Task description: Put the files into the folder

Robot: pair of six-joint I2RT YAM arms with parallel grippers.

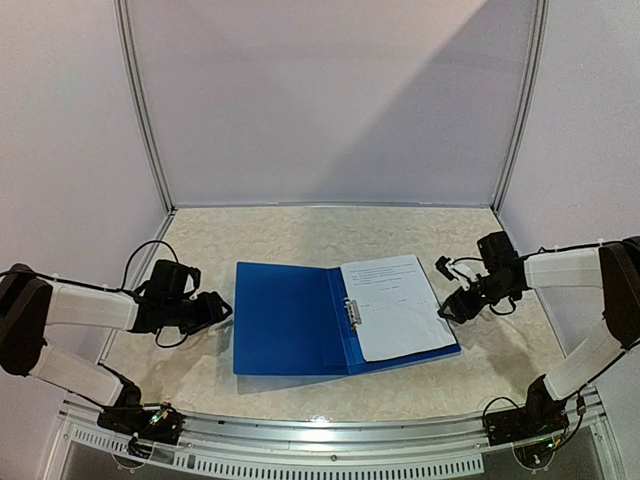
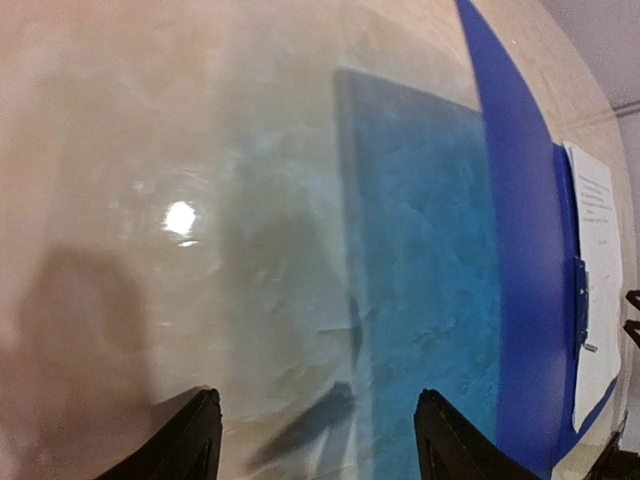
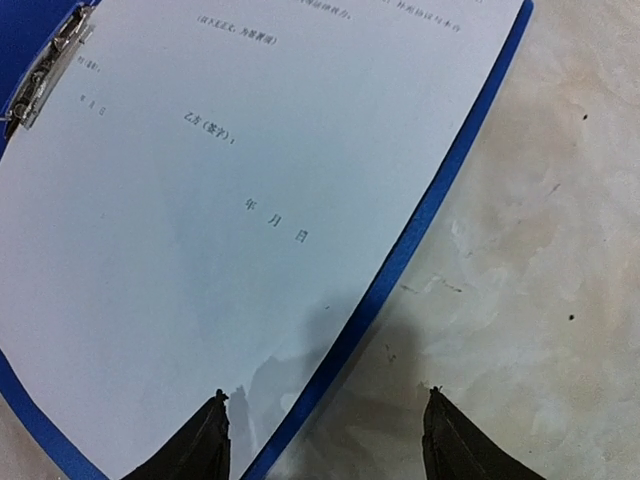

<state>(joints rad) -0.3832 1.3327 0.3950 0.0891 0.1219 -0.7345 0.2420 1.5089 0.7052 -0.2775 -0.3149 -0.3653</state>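
At the centre of the desk, folder spread open, files on its right half beside the metal clip. Left claw at frame left, right claw at frame right, both apart, empty.

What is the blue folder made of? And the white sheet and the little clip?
The folder looks like plastic: flat, smooth and evenly bright blue, with a thin edge. The sheet looks like paper: thin, matte white and printed with small black text. The clip seems to be metal, since it is silvery and shiny. These are guesses from looks alone.
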